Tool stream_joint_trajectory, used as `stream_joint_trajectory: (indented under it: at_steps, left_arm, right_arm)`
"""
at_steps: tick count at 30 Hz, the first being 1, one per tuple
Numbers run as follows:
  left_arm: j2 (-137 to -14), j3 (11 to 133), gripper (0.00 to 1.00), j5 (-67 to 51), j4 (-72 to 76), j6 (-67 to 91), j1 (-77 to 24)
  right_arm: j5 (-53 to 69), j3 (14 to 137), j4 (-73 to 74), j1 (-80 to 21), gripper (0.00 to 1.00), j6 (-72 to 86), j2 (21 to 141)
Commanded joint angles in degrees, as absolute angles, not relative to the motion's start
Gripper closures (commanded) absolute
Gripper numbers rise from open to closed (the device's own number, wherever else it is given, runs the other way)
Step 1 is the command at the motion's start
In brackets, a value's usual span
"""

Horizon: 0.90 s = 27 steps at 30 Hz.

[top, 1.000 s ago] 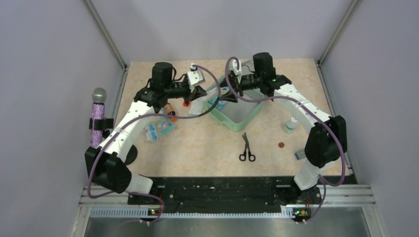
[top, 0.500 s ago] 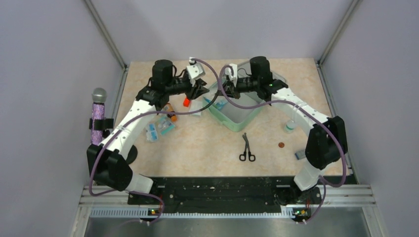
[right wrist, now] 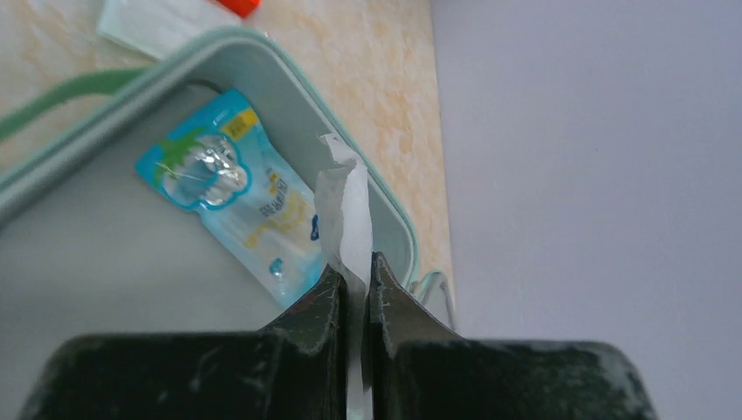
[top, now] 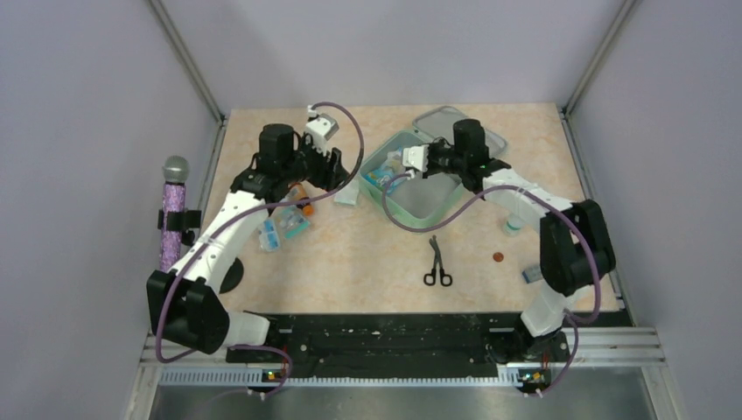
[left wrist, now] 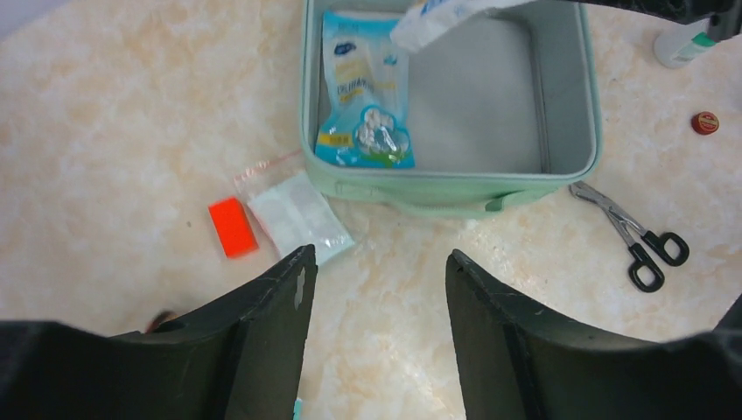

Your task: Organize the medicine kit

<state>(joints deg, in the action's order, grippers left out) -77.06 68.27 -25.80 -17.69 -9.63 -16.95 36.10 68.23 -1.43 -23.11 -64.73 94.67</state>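
The left gripper stands with its two dark fingers spread wide and nothing between them, above the beige marbled table. Beyond them lies the medicine kit, open, with a blue pouch flat against its left inner wall. A white packet juts in over the box from the top edge. Just left of the box's near corner lies a clear bag with a white pad, an orange-red tab beside it. Black-handled scissors lie to the right, with a small bottle and a red-brown disc further off.
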Motion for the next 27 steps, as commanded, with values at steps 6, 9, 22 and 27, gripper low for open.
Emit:
stream_joint_trajectory:
  at_steps: [6, 9, 22, 27]
  left_arm:
    - [-74.65, 62.80, 0.40, -23.32, -18.53, -0.91, -11.31]
    - [-74.11, 61.95, 0.40, -22.55, -17.84, -1.23, -10.08]
    - [-72.65, 60.40, 0.39, -27.16, -22.70, -6.66, -8.60]
    - [-75.19, 63.26, 0.39, -30.86, -27.62, -9.66, -8.61]
  right_arm:
    - [34.43, 73.10, -22.15, -23.07, 0.98, -83.40, 112.83]
    - [32.91, 72.02, -26.49, -23.06, 0.76, -85.61, 115.34]
    - [33.88, 80.01, 18.15, -19.42, 0.33, -80.05, 107.08]
    - [35.14, 88.49, 32.25, -18.72, 0.33, -71.32, 110.66]
